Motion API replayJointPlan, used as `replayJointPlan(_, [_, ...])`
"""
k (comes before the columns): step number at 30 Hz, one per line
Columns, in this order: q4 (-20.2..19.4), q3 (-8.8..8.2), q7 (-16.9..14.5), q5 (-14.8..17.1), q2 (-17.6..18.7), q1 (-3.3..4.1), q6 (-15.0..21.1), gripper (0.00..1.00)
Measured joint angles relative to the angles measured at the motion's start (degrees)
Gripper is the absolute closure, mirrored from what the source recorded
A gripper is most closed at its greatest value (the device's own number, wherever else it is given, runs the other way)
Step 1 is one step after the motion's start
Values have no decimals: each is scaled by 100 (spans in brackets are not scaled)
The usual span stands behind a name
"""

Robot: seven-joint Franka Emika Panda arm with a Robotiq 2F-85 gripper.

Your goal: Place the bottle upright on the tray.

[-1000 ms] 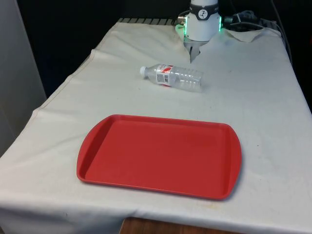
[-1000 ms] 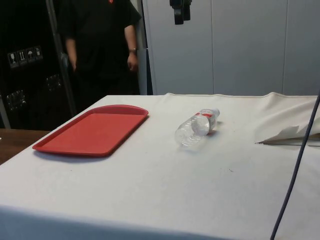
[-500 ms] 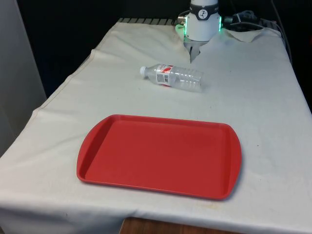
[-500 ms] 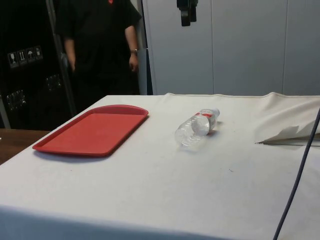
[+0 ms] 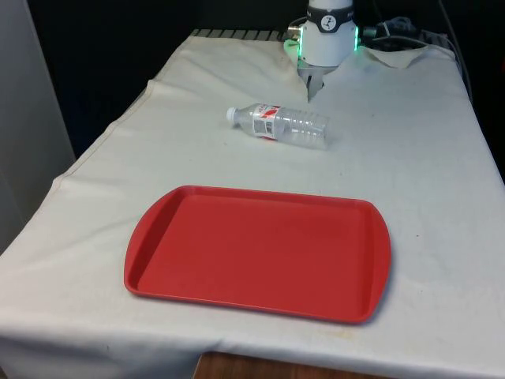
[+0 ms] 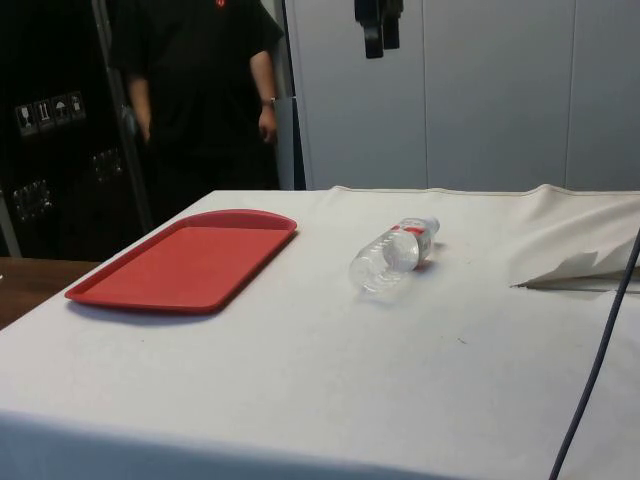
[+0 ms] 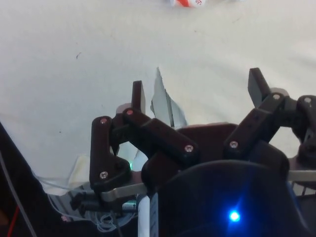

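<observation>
One bottle (image 5: 278,125) lay on its side on the white-clothed surface (image 5: 418,166): clear plastic, ribbed body, white cap, red-and-white label near the neck. In the front view its cap pointed to the front view's left. In the side view the bottle (image 6: 393,256) sat with its base toward the camera, well apart from the tray (image 6: 185,259). A sliver of the label (image 7: 188,3) showed in the wrist view.

The tray (image 5: 260,251) was red, rectangular with rounded corners and a raised rim, flat on the surface nearer the front camera than the bottle. Nothing on it.

The tool (image 7: 197,94) hung high above the surface, fingers spread wide, pinching nothing. In the front view the tool (image 5: 312,84) was out of sight. In the side view the tool (image 6: 379,30) was at the top edge.

Change vs 1.0 s ago: in the side view the tool had shifted slightly right and down. Bottle and tray hadn't moved.

A person (image 6: 195,90) in black stood behind the tray's end of the surface.
</observation>
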Motion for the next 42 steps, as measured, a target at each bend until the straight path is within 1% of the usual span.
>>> replayJointPlan(3, [-34, -6, 132, 0, -11, 0, 0, 0])
replayJointPlan(14, [-138, -11, 401, -29, -86, -6, 0, 0])
replayJointPlan(28, [-464, -17, 859, -172, -327, -6, 120, 0])
replayJointPlan(32, [-521, -6, 945, -195, -378, -6, 132, 0])
replayJointPlan(35, [-596, 6, 1071, -223, -435, -6, 149, 0])
replayJointPlan(39, [-625, 57, 1197, -258, -470, 0, 149, 0])
replayJointPlan(42, [-625, 57, 1197, -258, -470, -6, 149, 0])
